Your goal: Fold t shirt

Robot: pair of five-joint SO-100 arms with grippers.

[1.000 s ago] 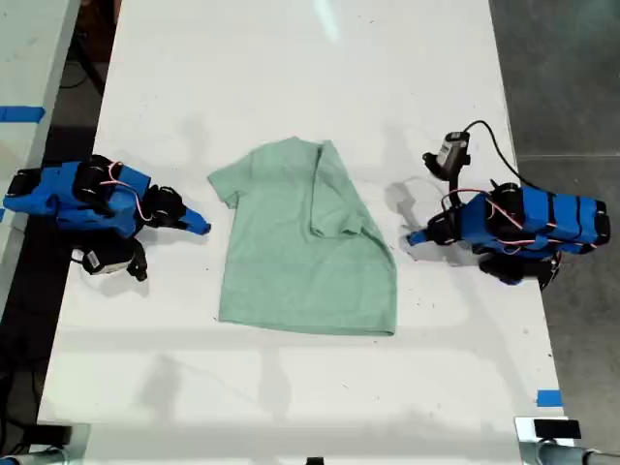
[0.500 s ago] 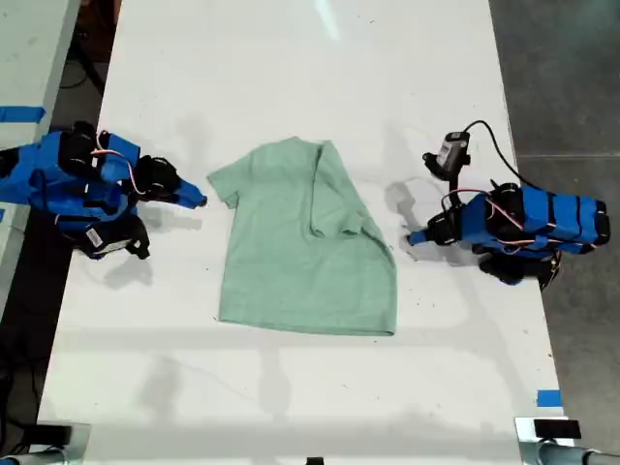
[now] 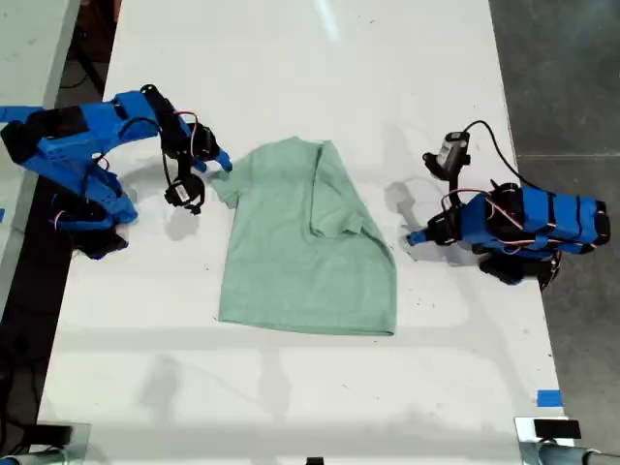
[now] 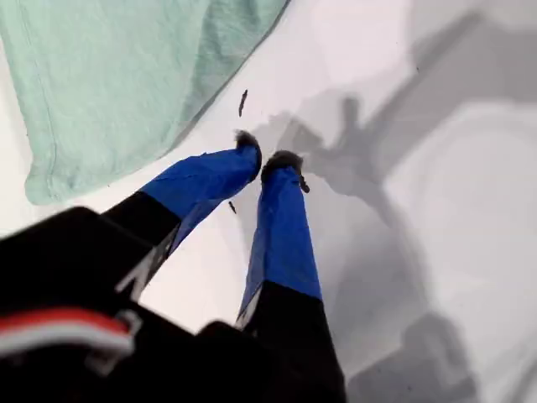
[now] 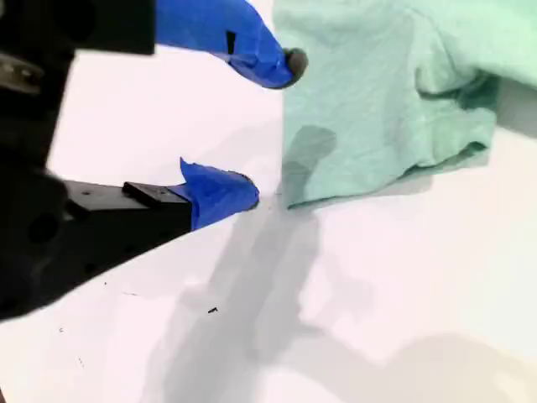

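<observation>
My second gripper (image 5: 273,130) gapes at the t shirt (image 3: 305,242) sleeve; my first gripper (image 4: 270,159) looks nearly closed, empty.

My second tool (image 3: 221,161) has risen and swung across to the t shirt (image 3: 308,242) sleeve edge, jaws parted.

A big white table (image 3: 320,77) fills the middle of the room. A soft mint-green t shirt (image 3: 305,242) lies flat on it near the middle, with one side folded over on top of itself. Two blue robot arms sit on the table too, one at each side of the shirt.
</observation>
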